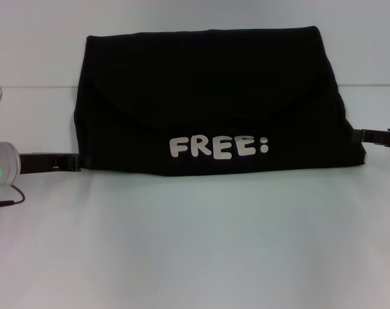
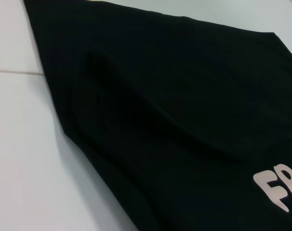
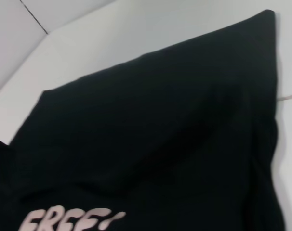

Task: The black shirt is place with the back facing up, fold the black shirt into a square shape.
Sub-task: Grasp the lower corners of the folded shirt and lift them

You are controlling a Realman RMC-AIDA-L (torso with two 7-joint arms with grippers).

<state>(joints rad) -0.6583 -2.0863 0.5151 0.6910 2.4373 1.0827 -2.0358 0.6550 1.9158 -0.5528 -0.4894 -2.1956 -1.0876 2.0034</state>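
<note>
Item: shirt (image 1: 211, 103), black, lying on the white counter (image 1: 195, 244) as a wide folded band, print FREE (image 1: 211, 147) uppermost along its near edge, a curved fold line arching above the print. We note a soft ridge running across the cloth in both wrist views, so the layers are not fully flat. Left end effector (image 1: 71, 162): at the shirt's near left corner, low on the counter, its tip meeting the cloth edge; we cannot tell whether its fingers are spread or pinching. Right end effector (image 1: 365, 136): at the shirt's right edge, slightly farther back than the print, tip lost at the cloth; its fingers likewise cannot be read. Step in hand, as we judge it: the lengthwise fold looks done, leaving a band wider than it is deep. Next move, in our view: grip the near right corner too, so both grippers hold the near edge, and lay it squarely so the ends line up and the ridge is pressed out.
</note>
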